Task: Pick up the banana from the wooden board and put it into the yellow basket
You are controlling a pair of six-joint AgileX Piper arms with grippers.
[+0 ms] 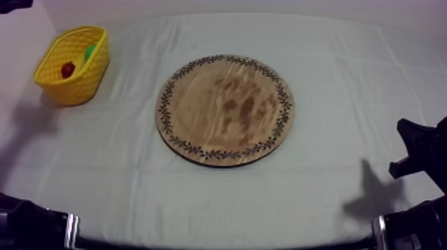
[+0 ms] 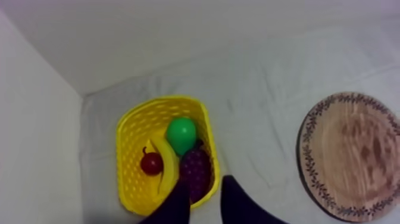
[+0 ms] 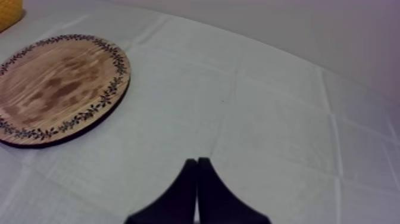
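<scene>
Grey-white cloth over the counter [image 1: 346, 60], plain pale wall behind, nothing fancy. The round wooden board with the leafy patterned rim [image 1: 225, 110] sits mid-counter with nothing on it. The yellow lattice-sided basket [image 1: 78, 85] is off at about 10 o'clock from it.

The curved yellow toy banana [image 2: 166, 170] is lying inside that basket, long axis running along the basket's length. It's squeezed between the small red fruit [image 2: 151, 162] at its 9 o'clock and the dark purple bunch of grapes [image 2: 195, 170] at its 3 o'clock, with the green pear [image 2: 181, 134] around 1 o'clock.

Left end effector [image 2: 205, 186] hangs over the near end of the basket, black fingers apart with nothing between them, banana just past the tips toward 11 o'clock. Right end effector [image 3: 197, 162] is well away, out around 4 o'clock from the board, fingers pressed together in a wedge, holding nothing.

So the left arm is clearly the nearer one. Looks to me like the drop is done and what's left is bringing that arm back, already well clear of the rim
</scene>
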